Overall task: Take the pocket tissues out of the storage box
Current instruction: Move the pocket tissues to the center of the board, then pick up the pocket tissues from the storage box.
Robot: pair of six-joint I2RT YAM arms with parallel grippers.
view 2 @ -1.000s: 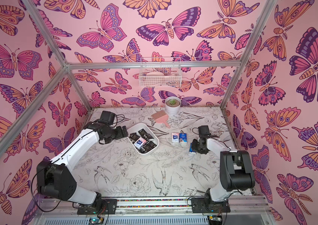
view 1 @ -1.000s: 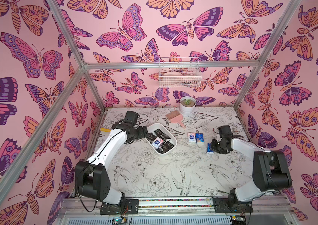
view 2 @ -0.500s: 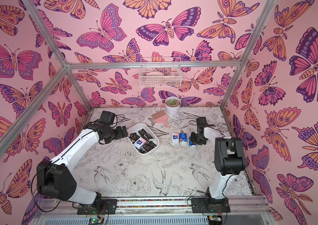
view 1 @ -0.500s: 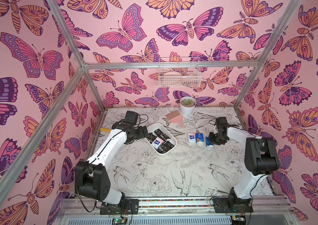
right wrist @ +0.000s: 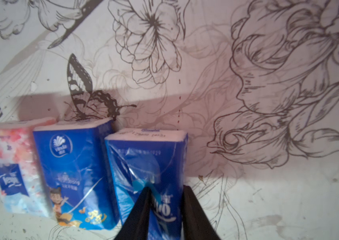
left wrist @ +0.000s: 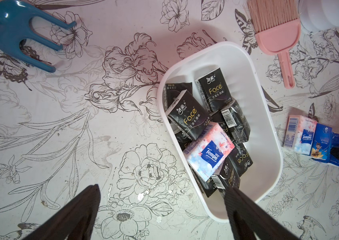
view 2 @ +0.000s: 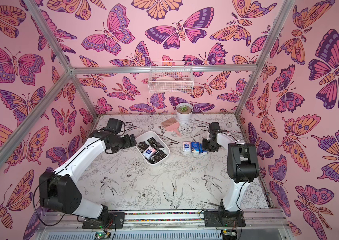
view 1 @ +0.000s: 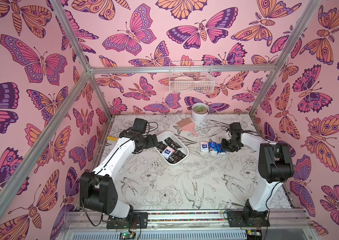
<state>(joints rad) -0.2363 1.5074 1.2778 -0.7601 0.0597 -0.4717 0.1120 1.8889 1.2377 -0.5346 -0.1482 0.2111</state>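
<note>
The storage box (view 1: 170, 134) is a shallow white tray lying aslant in the middle of the table. It holds several pocket tissues: black packets (left wrist: 189, 120) and one white-pink packet (left wrist: 209, 152). My left gripper (left wrist: 162, 188) hangs open at the box's left end, one finger over the box and one over the table, holding nothing. Right of the box, a white-pink packet (view 1: 204, 146) and a blue packet (view 1: 213, 147) stand in a row. My right gripper (right wrist: 166, 188) is opening at a third, blue packet (right wrist: 147, 162) at the row's right end.
A pink hand brush (view 1: 186, 124) and a white plant pot (view 1: 200, 112) lie behind the box. A white wire basket (view 1: 191, 82) hangs on the back wall. A blue pronged tool (left wrist: 19, 31) lies near the left arm. A yellow object (view 1: 111, 138) sits at the table's left edge.
My right gripper has carried the blue packet back and left, up against the two packets on the table. The left arm has not moved.
</note>
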